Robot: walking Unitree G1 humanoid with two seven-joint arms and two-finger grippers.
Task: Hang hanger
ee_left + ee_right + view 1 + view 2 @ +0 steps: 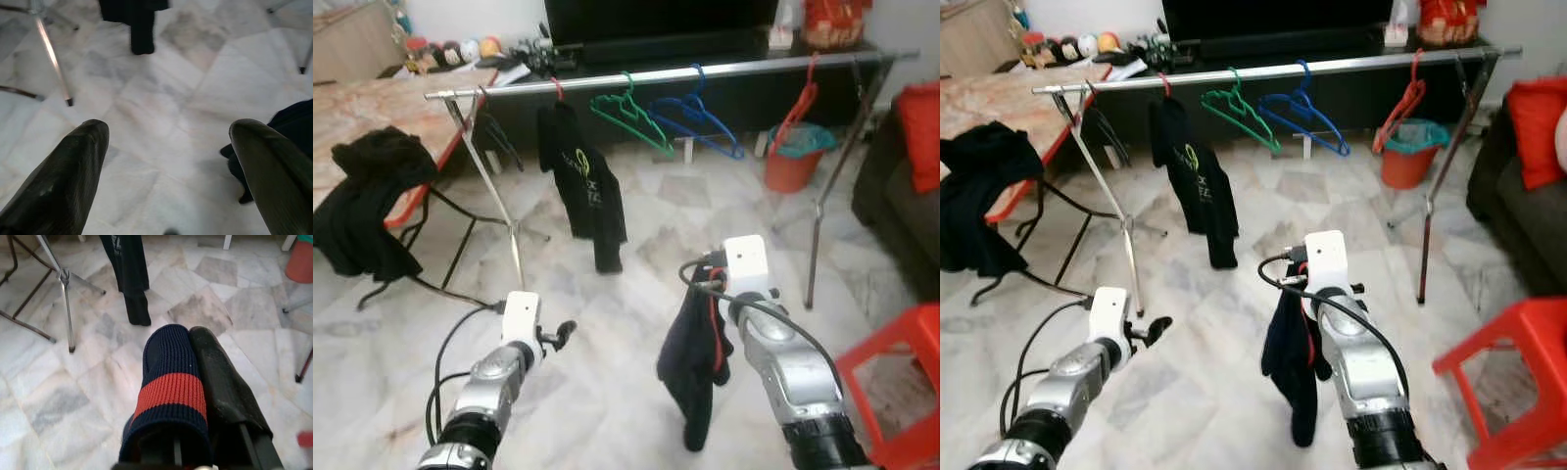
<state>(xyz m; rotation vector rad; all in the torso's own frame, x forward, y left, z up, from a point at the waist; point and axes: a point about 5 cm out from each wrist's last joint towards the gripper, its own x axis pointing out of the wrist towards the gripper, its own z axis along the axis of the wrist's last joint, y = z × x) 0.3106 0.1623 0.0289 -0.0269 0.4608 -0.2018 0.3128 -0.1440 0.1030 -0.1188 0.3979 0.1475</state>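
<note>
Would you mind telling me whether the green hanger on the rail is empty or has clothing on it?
Empty: the green hanger hangs bare on the rail.

One clothes rail (705,70), one green hanger (631,115), one blue hanger (697,119), one red hanger (799,108), two hung black garments (582,186), one bucket (795,157), one red stool (891,377)

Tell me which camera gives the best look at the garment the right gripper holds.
The right wrist view: the navy knit garment with its red stripe sits close-up against the right gripper's fingers. Both eye views show it whole but small, dangling below the gripper. The left wrist view catches a dark edge.
</note>
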